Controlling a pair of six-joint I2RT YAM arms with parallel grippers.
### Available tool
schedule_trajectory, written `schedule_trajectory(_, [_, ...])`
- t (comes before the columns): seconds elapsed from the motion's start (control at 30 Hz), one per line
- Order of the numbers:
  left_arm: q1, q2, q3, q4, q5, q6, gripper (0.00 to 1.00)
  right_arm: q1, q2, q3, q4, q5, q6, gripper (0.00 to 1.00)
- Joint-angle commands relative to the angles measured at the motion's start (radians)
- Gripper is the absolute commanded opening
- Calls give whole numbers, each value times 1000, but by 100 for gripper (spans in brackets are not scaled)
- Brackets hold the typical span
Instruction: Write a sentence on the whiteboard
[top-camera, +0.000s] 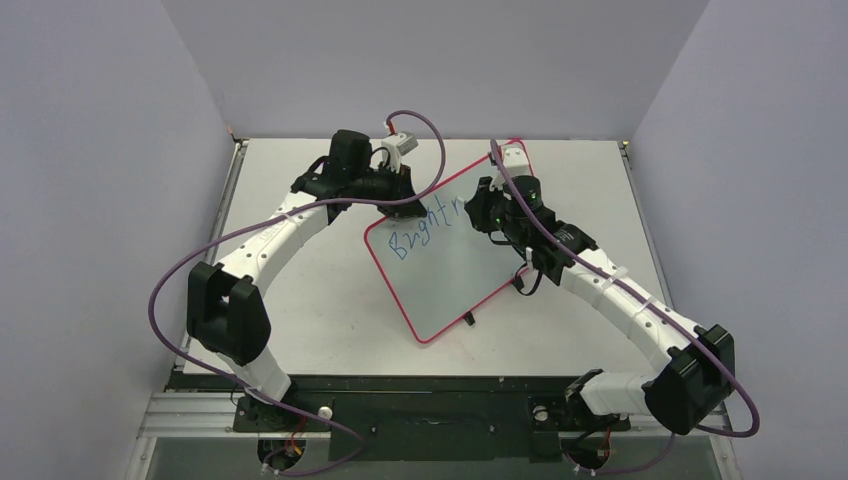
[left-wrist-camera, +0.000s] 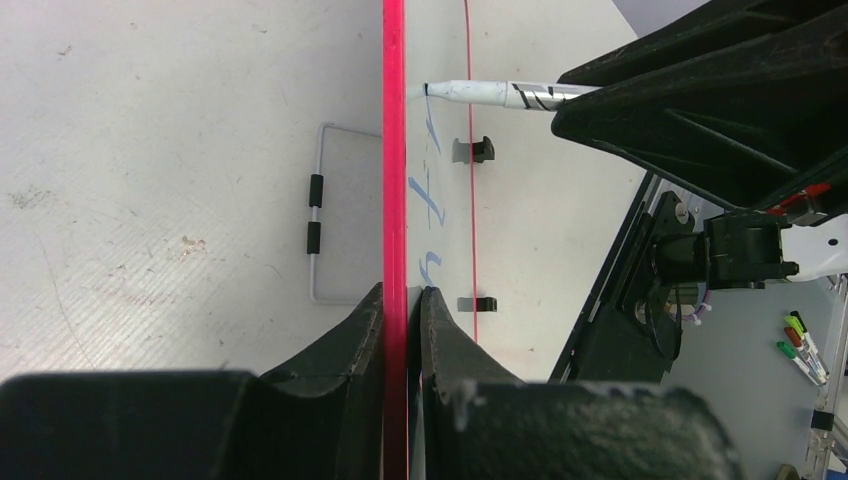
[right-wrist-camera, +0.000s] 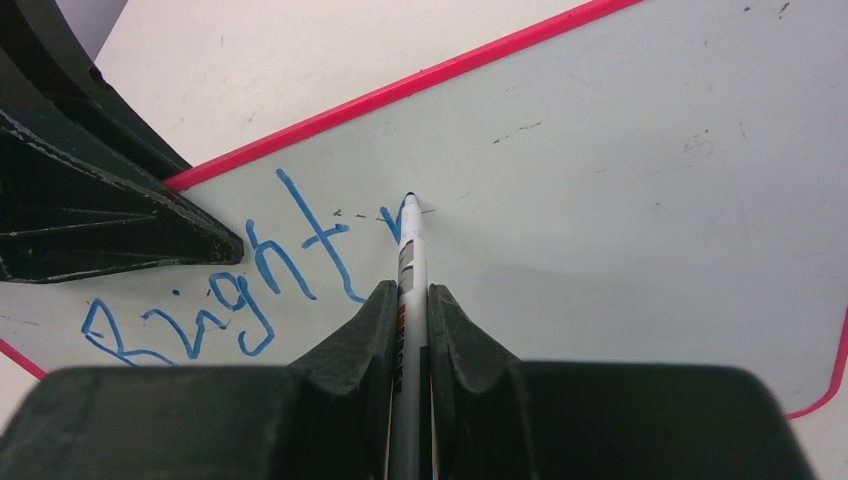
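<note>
The whiteboard (top-camera: 455, 270) is held tilted above the table, white with a red-pink rim. Blue writing (top-camera: 425, 230) on it reads "Bright" with one more stroke begun; the rest of the sentence does not show. My left gripper (top-camera: 405, 205) is shut on the board's far rim (left-wrist-camera: 394, 200), one finger each side. My right gripper (top-camera: 480, 212) is shut on a white marker (right-wrist-camera: 411, 260), its tip touching the board just right of the "t" (right-wrist-camera: 325, 240). The marker also shows in the left wrist view (left-wrist-camera: 490, 93).
A wire stand (left-wrist-camera: 318, 215) lies on the table beside the board's rim. Small black clips (left-wrist-camera: 472, 150) sit by the board's other edge. Grey walls enclose the table (top-camera: 300, 300) on three sides. Several spare markers (left-wrist-camera: 803, 345) lie beyond the table edge.
</note>
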Motion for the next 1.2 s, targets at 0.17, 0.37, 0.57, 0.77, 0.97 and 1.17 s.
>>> schedule_trajectory(0.17, [-5, -52, 1, 93, -40, 90, 0, -4, 1, 16, 9, 58, 11, 0])
schedule_trajectory(0.37, [-4, -56, 1, 93, -44, 92, 0, -2, -20, -18, 7, 39, 15, 0])
schedule_trajectory(0.57, [-4, -57, 1, 94, -45, 93, 0, 0, -44, -68, 9, 26, 22, 0])
schedule_trajectory(0.77, [-5, -58, -1, 93, -45, 93, 0, -1, -72, -99, 7, 26, 25, 0])
schedule_trajectory(0.97, [-5, -60, -2, 92, -46, 95, 0, -1, -111, -93, -11, 44, 17, 0])
schedule_trajectory(1.17, [-5, -60, -3, 92, -48, 95, 0, -2, -149, -62, -18, 43, 17, 0])
